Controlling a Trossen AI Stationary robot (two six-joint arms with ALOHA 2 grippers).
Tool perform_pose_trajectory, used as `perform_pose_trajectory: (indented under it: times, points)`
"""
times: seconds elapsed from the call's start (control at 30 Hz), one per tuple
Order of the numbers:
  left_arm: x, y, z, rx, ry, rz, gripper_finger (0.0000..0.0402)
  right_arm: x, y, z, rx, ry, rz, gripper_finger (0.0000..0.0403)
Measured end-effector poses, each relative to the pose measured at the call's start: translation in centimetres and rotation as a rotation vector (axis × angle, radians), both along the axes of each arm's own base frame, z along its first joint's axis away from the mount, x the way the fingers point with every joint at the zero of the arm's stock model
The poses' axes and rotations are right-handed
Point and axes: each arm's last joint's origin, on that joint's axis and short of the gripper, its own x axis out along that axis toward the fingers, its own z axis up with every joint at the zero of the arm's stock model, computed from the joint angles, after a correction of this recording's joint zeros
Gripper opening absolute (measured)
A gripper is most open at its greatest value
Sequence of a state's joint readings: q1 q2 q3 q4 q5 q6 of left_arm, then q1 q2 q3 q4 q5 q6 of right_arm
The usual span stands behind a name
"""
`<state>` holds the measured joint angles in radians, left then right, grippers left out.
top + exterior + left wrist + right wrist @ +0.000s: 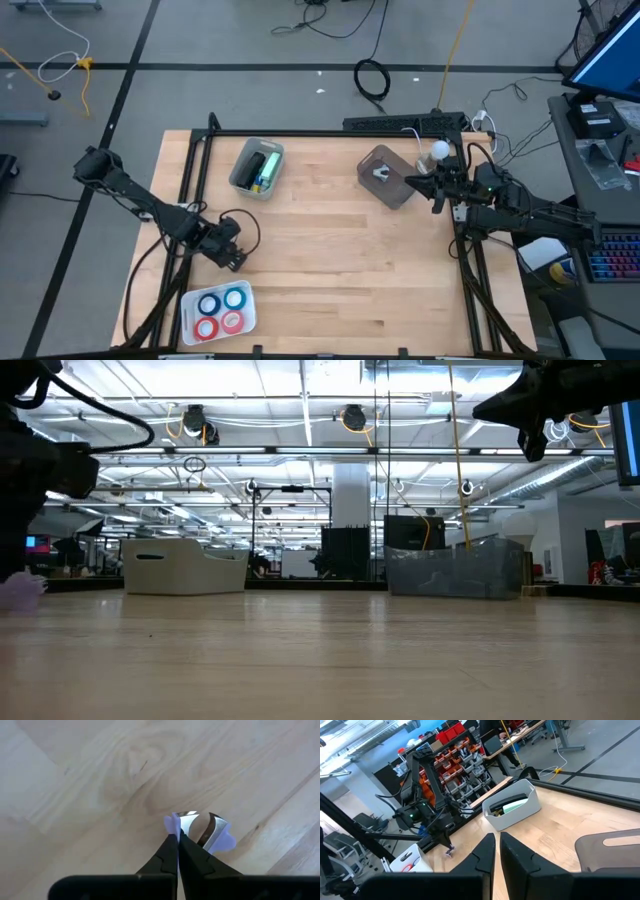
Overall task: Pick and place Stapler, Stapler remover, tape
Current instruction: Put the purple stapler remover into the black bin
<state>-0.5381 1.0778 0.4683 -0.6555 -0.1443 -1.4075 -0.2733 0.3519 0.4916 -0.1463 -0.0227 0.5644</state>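
Across the wooden table (330, 250) you can see most of the sorting looks done: the four tape rolls (221, 310) lie in the white tray (247, 322) near the left arm, and the stapler (262, 168) sits in the grey bin (239, 176) at the back. Your left gripper (177, 837) is pinched tight on the staple remover (207, 831) just above the table, so that piece seems the last to place. Your right gripper (497, 840) waits closed beside the dark bin (392, 192), holding nothing.
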Motion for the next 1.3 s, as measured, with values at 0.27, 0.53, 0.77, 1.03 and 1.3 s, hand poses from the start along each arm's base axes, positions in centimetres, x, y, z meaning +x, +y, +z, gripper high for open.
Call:
perform_pose_trajectory:
  times: [0.27,0.53,0.77,1.03,1.3]
  points:
    - [1.5,0.0,0.8,0.017,-0.147,0.004,0.0003,0.0,0.0,0.0,0.000,0.000,0.000,0.0018]
    - [4.1,1.1,2.0,0.033,-0.379,-0.013,0.0002,0.4,-0.1,-0.2,0.007,0.023,0.018,0.0018]
    - [7.2,2.9,5.0,0.060,-0.762,0.002,0.0002,1.7,0.1,-0.5,0.031,0.044,0.207,0.0018]
    - [8.6,5.2,8.6,0.112,-1.140,0.078,0.0002,5.6,0.3,0.1,-0.036,-0.079,0.377,0.0018]
    - [8.8,6.1,10.0,0.118,-1.281,0.128,0.0001,10.1,1.1,-0.5,-0.106,-0.215,0.457,0.0050]
